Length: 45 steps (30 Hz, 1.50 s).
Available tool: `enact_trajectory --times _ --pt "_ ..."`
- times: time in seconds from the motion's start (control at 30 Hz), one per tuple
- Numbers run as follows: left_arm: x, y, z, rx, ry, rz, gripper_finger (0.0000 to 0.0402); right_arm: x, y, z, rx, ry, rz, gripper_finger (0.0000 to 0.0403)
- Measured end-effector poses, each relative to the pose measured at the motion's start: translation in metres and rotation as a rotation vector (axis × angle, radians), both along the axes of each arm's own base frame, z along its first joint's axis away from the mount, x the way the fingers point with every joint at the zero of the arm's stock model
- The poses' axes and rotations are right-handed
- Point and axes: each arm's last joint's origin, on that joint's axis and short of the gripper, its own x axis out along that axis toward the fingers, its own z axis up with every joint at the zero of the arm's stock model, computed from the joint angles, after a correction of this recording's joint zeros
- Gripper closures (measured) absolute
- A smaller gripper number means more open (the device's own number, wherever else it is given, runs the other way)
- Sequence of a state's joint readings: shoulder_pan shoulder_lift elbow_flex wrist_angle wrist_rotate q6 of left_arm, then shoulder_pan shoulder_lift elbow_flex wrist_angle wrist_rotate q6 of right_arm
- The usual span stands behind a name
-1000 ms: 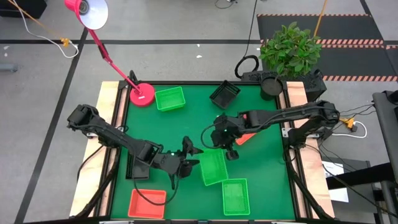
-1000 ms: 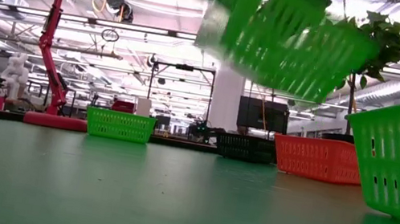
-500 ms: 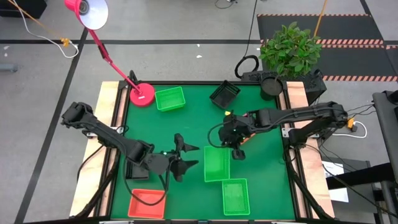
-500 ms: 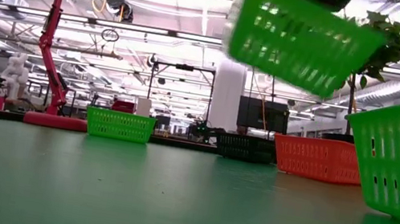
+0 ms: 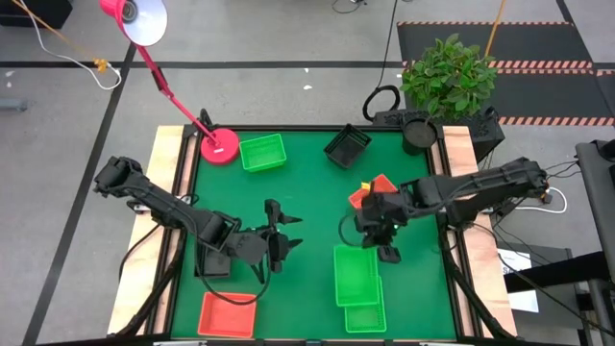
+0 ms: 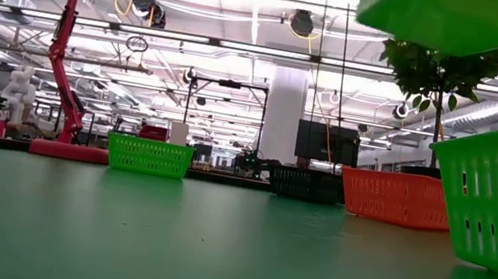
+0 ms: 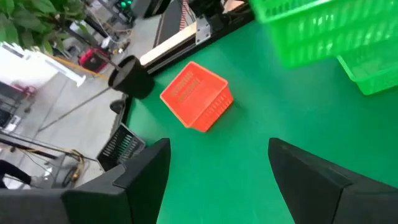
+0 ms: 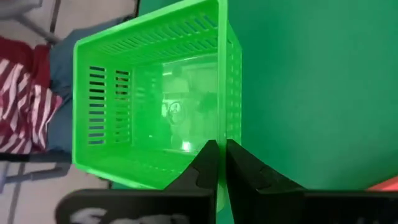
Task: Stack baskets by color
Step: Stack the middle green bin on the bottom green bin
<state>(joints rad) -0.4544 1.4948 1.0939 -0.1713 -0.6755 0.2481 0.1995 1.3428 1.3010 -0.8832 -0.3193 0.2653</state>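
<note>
A: Two bright green slatted plastic baskets are seen at the near right of the green table (image 5: 307, 192); how are they placed?

B: One green basket (image 5: 356, 274) is carried in the air by the right gripper (image 5: 384, 248), whose fingers are pressed together on the basket's rim. It is held partly over the second green basket (image 5: 364, 314), which stands on the table near the front edge.

A: And the left gripper (image 5: 281, 240)?

B: It is kept above the table to the left of the carried basket, with the fingers spread apart and nothing between them.

A: Where are the other baskets found?

B: A third green basket (image 5: 262, 152) is set at the far side, just beside the round pink lamp base (image 5: 220, 146). A black slatted basket (image 5: 347, 145) is placed at the far middle. One red-orange basket (image 5: 228, 314) is at the near left corner, another red-orange basket (image 5: 370, 192) is seen partly behind the right arm
</note>
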Motion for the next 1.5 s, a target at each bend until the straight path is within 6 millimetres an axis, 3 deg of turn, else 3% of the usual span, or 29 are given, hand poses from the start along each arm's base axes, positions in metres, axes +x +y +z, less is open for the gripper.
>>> enact_trajectory --times 0.37,0.6,0.93,1.5 --pt "0.000 0.000 0.000 -0.022 -0.008 0.007 0.0131 -0.011 0.038 -0.003 0.086 0.074 0.038 0.0395" --pt "0.000 0.000 0.001 -0.031 -0.014 0.008 0.0131 -0.008 0.051 -0.031 0.213 0.073 0.050 0.0394" --pt "0.001 -0.001 0.000 -0.069 -0.004 -0.030 0.0131 -0.013 0.050 -0.077 0.266 0.109 0.039 0.0394" --pt "0.001 0.000 0.000 -0.075 -0.004 -0.030 0.0131 -0.018 0.046 -0.109 0.286 0.093 0.017 0.0394"
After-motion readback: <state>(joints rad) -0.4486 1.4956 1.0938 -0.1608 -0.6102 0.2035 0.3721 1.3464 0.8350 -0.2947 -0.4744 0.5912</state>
